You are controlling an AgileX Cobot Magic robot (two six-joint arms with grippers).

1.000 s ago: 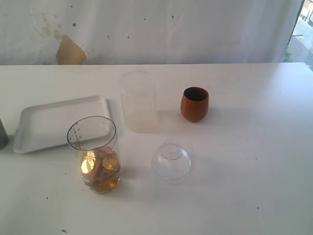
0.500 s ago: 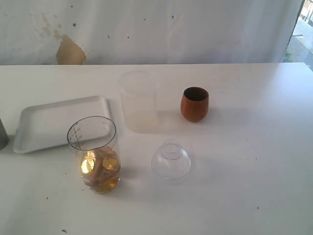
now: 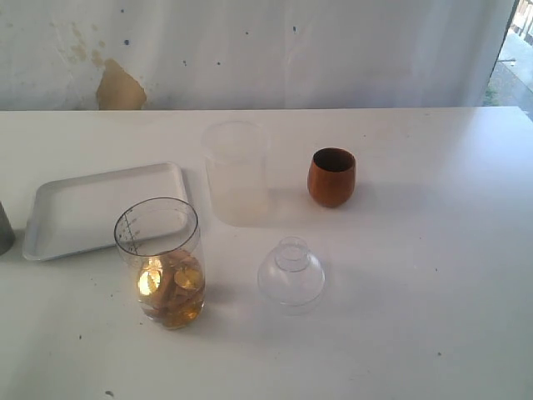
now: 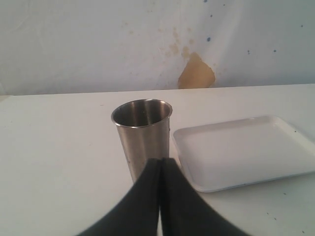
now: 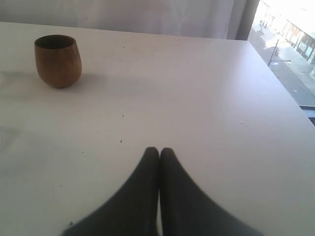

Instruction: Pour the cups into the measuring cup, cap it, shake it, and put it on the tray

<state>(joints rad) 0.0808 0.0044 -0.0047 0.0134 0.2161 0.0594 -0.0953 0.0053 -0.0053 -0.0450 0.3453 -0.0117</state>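
Note:
The measuring cup [image 3: 162, 262] stands near the front left of the table, uncapped, with amber-gold contents in its lower half. Behind it lies the white tray [image 3: 79, 208], also seen in the left wrist view [image 4: 246, 150]. The steel tumbler [image 4: 142, 137] stands upright beside the tray; only a sliver of it [image 3: 4, 229] shows at the exterior view's left edge. The wooden cup [image 3: 331, 177] stands at mid-table, and the right wrist view shows it [image 5: 57, 60] upright and far off. A clear domed cap [image 3: 291, 272] rests right of the measuring cup. My left gripper [image 4: 161, 161] is shut, empty, just before the tumbler. My right gripper [image 5: 159, 151] is shut, empty.
A frosted translucent cup [image 3: 236, 172] stands between the tray and the wooden cup. A white curtain with a brown stain [image 3: 119, 87] hangs behind the table. The table's right edge [image 5: 290, 93] runs beside a window. Neither arm shows in the exterior view.

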